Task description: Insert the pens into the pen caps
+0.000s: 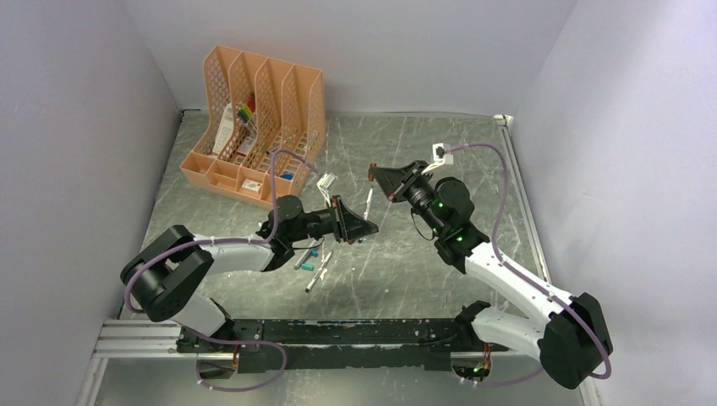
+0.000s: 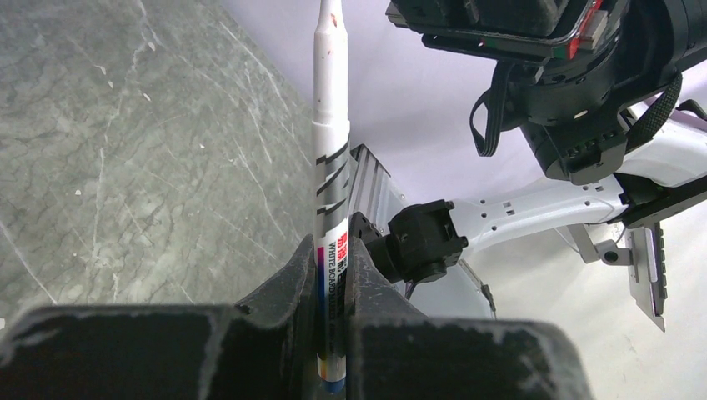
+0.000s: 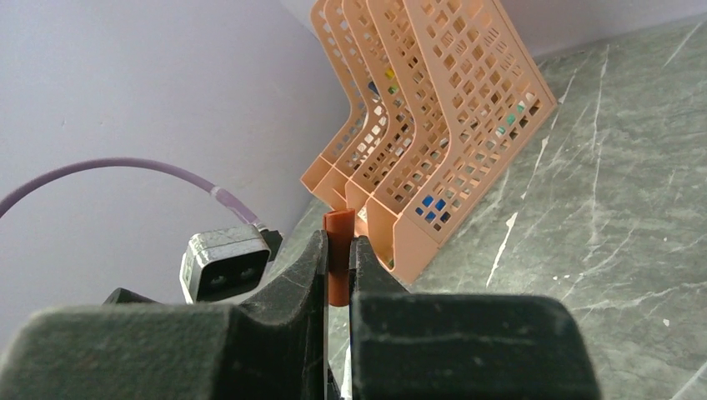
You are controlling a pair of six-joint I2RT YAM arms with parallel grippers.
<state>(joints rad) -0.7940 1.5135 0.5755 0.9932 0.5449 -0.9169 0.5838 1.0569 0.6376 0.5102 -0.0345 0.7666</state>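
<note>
My left gripper (image 1: 365,227) is shut on a white-grey pen (image 2: 331,142), gripped near its rear end between the fingers (image 2: 300,275). The pen (image 1: 369,204) stands up over the middle of the table with its bare tip towards my right gripper (image 1: 375,176). That gripper is shut on a dark red pen cap (image 3: 338,250), which sticks out past the fingertips, just above the pen's tip. More pens (image 1: 319,269) and small teal caps (image 1: 314,251) lie on the table under my left arm.
An orange mesh file organizer (image 1: 258,118) stands at the back left, holding papers and bright markers. Grey walls close in on the left, right and back. A purple cable with a connector (image 3: 223,265) hangs by my right gripper.
</note>
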